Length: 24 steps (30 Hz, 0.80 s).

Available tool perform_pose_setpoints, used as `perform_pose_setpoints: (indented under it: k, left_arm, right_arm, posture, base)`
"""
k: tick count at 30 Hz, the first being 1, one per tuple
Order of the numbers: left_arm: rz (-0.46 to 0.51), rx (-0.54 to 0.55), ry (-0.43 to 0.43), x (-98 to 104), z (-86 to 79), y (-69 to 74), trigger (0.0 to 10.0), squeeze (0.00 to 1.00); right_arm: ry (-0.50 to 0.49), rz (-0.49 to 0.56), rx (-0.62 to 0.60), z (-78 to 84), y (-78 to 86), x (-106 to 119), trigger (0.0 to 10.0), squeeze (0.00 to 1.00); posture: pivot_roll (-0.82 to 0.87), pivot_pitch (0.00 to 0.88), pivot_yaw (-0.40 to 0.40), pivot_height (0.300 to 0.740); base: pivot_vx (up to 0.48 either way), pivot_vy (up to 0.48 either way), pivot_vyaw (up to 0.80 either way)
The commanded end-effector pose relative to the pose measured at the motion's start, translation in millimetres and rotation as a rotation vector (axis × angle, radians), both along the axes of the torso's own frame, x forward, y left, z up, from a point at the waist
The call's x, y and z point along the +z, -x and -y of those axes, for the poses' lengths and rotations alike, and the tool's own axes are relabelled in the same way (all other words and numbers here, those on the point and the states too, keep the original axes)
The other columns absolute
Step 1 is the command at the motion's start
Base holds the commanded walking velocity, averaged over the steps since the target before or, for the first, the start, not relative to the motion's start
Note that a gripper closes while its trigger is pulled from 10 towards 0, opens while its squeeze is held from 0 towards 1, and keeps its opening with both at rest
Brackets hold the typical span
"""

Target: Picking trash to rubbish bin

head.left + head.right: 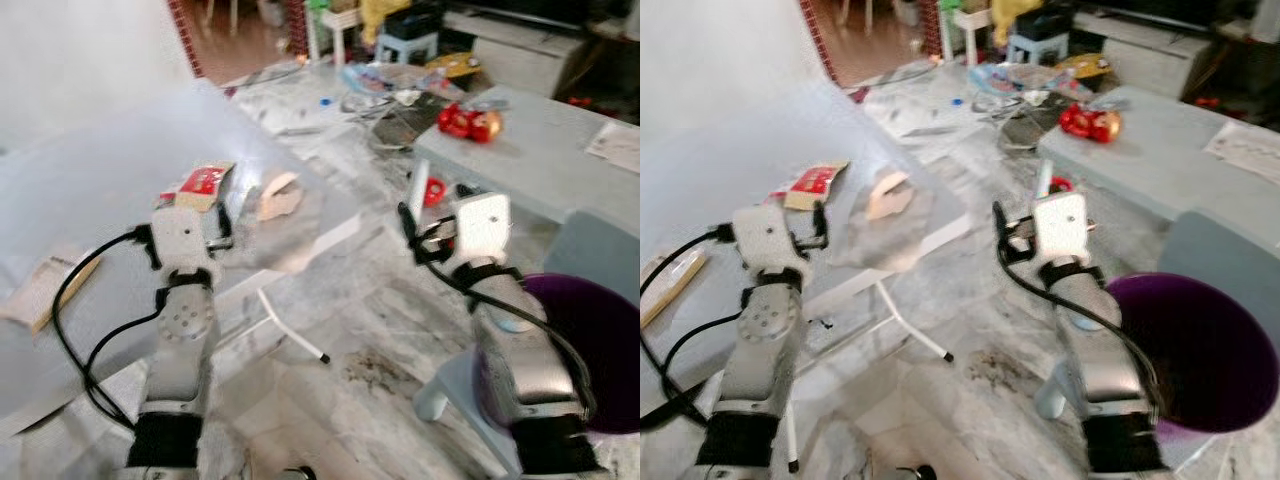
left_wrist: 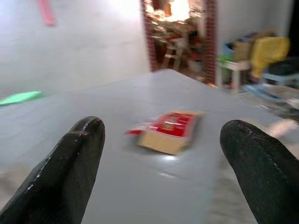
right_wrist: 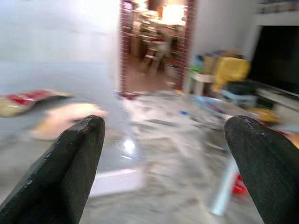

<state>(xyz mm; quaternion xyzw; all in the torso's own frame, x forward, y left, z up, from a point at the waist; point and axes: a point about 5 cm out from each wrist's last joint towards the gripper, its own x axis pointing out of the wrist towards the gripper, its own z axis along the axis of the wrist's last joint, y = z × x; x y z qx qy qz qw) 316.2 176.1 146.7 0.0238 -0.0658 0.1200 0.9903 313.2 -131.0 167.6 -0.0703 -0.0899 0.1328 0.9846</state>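
Observation:
A red and tan flattened packet (image 1: 205, 187) lies on the grey-white table (image 1: 100, 160). My left gripper (image 2: 164, 133) hovers just short of the packet (image 2: 170, 130), open, with nothing between its fingers. A pale crumpled paper (image 1: 278, 195) rests near the table's right edge. A flat brown card piece (image 1: 45, 285) lies at the table's left. My right gripper (image 3: 168, 126) is open and empty, held over the floor to the right of the table. The purple bin (image 1: 1200, 350) stands low on my right, beside the right arm (image 1: 510, 330).
A low grey table (image 1: 540, 150) at the right carries red objects (image 1: 470, 123) and papers. Loose clutter covers the marble floor (image 1: 380, 330) further back. The table's white folding legs (image 1: 290, 335) reach out over the floor. A doorway opens at the back.

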Motion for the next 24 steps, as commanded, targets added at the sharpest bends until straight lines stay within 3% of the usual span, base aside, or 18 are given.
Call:
perform_pose_setpoints:
  k: [1, 24]
  left_arm:
    - [0.007, -0.002, 0.007, 3.3, 0.9, 0.2, 10.0, 0.0]
    - [0.006, 0.069, -0.03, 1.1, -5.9, 0.2, 10.0, 0.0]
  right_arm:
    - [0.012, 0.018, 0.004, 0.8, -0.6, 4.6, 10.0, 0.67]
    - [0.034, 0.039, 0.058, -5.6, -0.1, 8.5, 10.0, 0.63]
  posture:
    - [-0.05, 0.064, 0.092, 0.74]
    - [-0.05, 0.062, 0.083, 0.74]
  base:
    - [0.0, 0.0, 0.8]
    - [0.0, 0.0, 0.8]
